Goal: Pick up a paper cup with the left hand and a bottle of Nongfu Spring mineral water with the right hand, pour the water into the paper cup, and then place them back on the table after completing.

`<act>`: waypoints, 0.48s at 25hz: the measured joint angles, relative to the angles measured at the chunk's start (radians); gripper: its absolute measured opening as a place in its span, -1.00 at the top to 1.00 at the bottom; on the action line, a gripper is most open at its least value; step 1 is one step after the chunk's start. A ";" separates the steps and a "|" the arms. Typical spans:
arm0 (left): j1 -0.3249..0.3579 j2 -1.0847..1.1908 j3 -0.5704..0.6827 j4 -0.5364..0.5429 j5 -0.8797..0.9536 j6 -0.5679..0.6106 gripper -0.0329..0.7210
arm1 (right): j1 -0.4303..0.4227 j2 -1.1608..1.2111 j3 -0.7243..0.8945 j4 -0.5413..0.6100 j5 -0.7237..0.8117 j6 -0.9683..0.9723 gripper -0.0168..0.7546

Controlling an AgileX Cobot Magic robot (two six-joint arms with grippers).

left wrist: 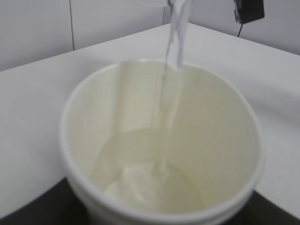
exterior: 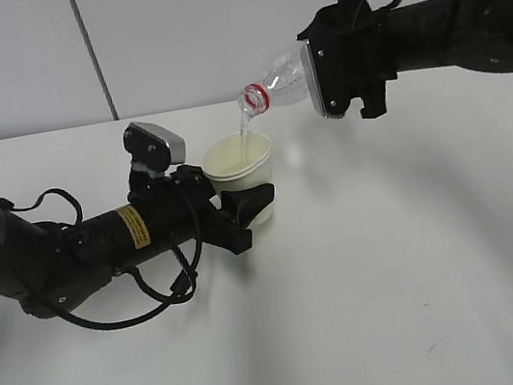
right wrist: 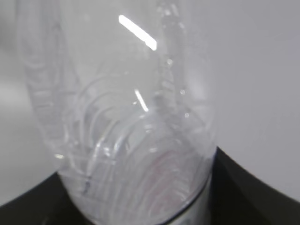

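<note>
My left hand's gripper [exterior: 245,212] is shut on a white paper cup [exterior: 240,164], held upright just above the table [exterior: 397,278]. My right hand's gripper [exterior: 330,68] is shut on a clear plastic bottle [exterior: 283,79] with a red neck ring, tipped with its mouth down to the left over the cup. A thin stream of water [exterior: 245,136] falls from the mouth into the cup. In the left wrist view the cup [left wrist: 93,112] fills the frame, the water stream [left wrist: 174,42] drops in, and water pools at the bottom [left wrist: 150,178]. The right wrist view shows the bottle [right wrist: 122,131] close up.
A plain grey wall [exterior: 21,64] with a vertical seam stands behind the table. Black cables [exterior: 146,298] hang in loops from the left arm above the tabletop.
</note>
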 joint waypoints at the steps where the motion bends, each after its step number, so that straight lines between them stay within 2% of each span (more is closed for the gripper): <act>1: 0.000 0.000 0.000 0.000 0.000 0.000 -0.18 | 0.000 0.000 0.000 0.002 0.000 0.000 -0.20; 12: 0.000 0.000 0.000 0.000 0.000 0.000 -0.18 | 0.000 0.000 0.000 0.002 0.000 -0.002 -0.20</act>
